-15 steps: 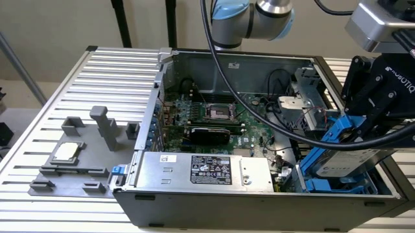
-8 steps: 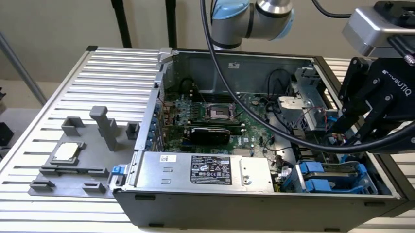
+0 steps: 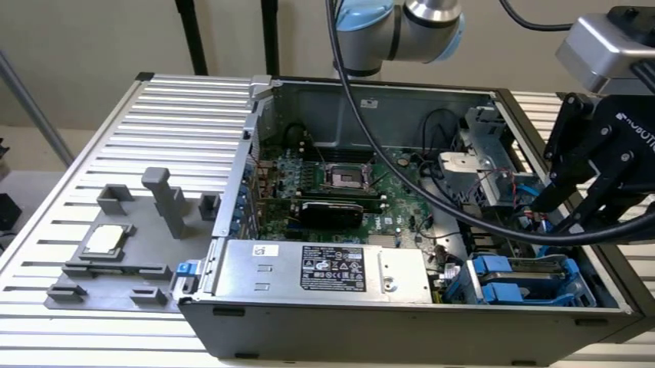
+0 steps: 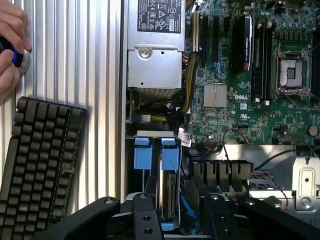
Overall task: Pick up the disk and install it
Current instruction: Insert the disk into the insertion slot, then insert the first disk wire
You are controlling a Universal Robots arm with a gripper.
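The disk (image 4: 170, 192) stands on edge in the drive bay at the corner of the open computer case (image 3: 409, 326). Its silver side and blue rail tab (image 4: 170, 157) face the wrist camera. A second blue tab (image 4: 142, 154) sits beside it. In the exterior view the blue carriers (image 3: 511, 280) lie in the bay at the case's front right. My gripper (image 3: 573, 211) hangs just above that bay, open. The black fingers (image 4: 144, 215) stand either side of the disk (image 3: 527, 264) without touching it, and nothing is held between them.
A silver power supply with a black label (image 3: 327, 268) fills the case's front. The motherboard (image 3: 338, 180) lies behind it, with black cables (image 3: 481, 222) near the gripper. A grey fixture holds a small silver chip (image 3: 106, 239). A keyboard (image 4: 40, 160) and a person's hand (image 4: 11, 45) are beside the case.
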